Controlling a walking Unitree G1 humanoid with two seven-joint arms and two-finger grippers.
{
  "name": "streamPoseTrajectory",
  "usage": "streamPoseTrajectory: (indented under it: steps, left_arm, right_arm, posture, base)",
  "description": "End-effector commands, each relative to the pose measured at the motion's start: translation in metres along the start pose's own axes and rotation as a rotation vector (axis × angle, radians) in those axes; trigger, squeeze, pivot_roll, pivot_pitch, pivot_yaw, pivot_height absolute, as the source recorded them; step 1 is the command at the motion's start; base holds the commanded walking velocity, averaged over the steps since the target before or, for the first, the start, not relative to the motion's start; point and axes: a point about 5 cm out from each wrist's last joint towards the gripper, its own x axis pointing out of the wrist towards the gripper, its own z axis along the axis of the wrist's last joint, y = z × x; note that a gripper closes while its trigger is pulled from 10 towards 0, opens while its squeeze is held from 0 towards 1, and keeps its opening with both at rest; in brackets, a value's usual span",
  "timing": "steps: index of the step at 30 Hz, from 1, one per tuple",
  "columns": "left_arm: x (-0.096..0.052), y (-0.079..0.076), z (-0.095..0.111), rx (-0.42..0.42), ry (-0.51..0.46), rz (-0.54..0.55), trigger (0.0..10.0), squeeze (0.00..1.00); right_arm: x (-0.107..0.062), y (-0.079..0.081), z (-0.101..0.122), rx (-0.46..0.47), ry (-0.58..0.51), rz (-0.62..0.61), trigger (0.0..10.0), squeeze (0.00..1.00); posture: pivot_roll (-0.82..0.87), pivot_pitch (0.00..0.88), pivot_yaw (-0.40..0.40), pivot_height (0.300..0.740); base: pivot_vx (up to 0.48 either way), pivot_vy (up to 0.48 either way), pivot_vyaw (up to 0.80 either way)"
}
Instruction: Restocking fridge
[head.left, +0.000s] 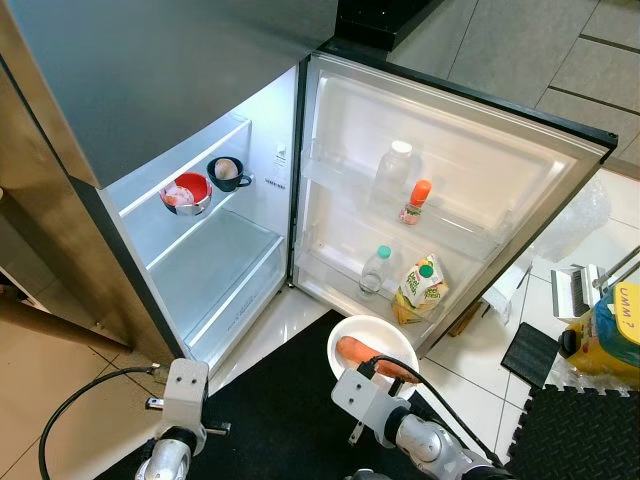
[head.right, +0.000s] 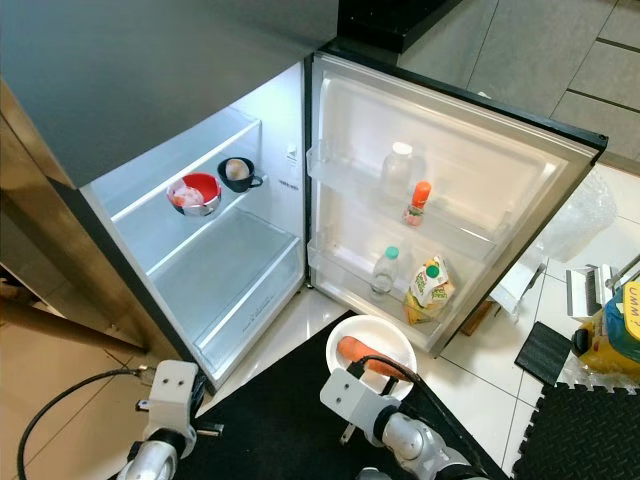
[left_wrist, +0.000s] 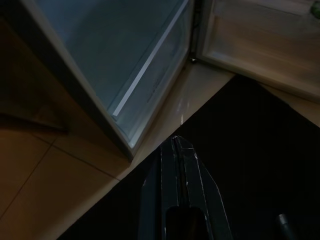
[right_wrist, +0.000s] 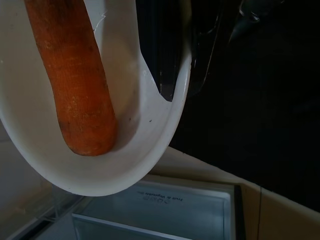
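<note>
Pale floor tiles (head.left: 60, 390) meet a black mat (head.left: 290, 420) in front of an open fridge (head.left: 210, 270), its door (head.left: 450, 170) swung wide to the right. On the middle shelf (head.left: 205, 215) near its front edge sit a red bowl (head.left: 187, 193) and, just beside it, a dark blue cup (head.left: 227, 173) with something pale inside. The upper door rack holds a clear bottle with a white cap (head.left: 393, 172) and a small bottle with an orange cap (head.left: 416, 202); the lower rack holds a green-capped clear bottle (head.left: 374, 270) and a yellow-green pouch (head.left: 420, 290).

The right pincer (right_wrist: 172, 75) is clamped on the rim of a white bowl (head.left: 372, 345), held low over the mat before the door's lower edge, with a carrot (head.left: 370, 355) lying inside. The left pincer (left_wrist: 181, 165) hangs over the mat near the fridge's bottom front corner, its fingers pressed together and empty.

Far right on the floor stand a yellow bag (head.left: 615, 335) and a black foam mat (head.left: 580, 430).
</note>
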Motion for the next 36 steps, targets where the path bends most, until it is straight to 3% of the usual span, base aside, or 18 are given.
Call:
streamPoseTrajectory:
  steps: [1,8,15,36]
  left_arm:
    - [-0.005,-0.005,-0.008,-0.014,0.024,0.001,10.0,0.0]
    - [-0.004,-0.005,-0.006,-0.022,0.015,0.008,10.0,0.0]
    - [-0.005,-0.009,-0.01,0.001,0.034,-0.003,10.0,0.0]
    - [0.005,-0.004,0.0,0.013,0.021,0.006,10.0,0.0]
  right_arm:
    - [-0.003,0.002,-0.006,0.002,0.031,-0.004,10.0,0.0]
    - [-0.006,0.003,-0.011,-0.002,0.05,-0.009,10.0,0.0]
    - [-0.01,-0.003,-0.021,0.089,0.11,-0.095,10.0,0.0]
    - [-0.007,-0.005,-0.019,0.114,0.125,-0.127,10.0,0.0]
  posture:
    - [-0.07,0.142,-0.058,0.74]
    - [-0.07,0.14,-0.058,0.74]
    - [-0.07,0.133,-0.054,0.74]
    - [-0.06,0.068,-0.045,0.74]
  base:
    - [0.0,0.0,0.0]
    - [0.0,0.0,0.64]
    - [0.0,0.0,0.8]
    - [0.0,0.0,0.8]
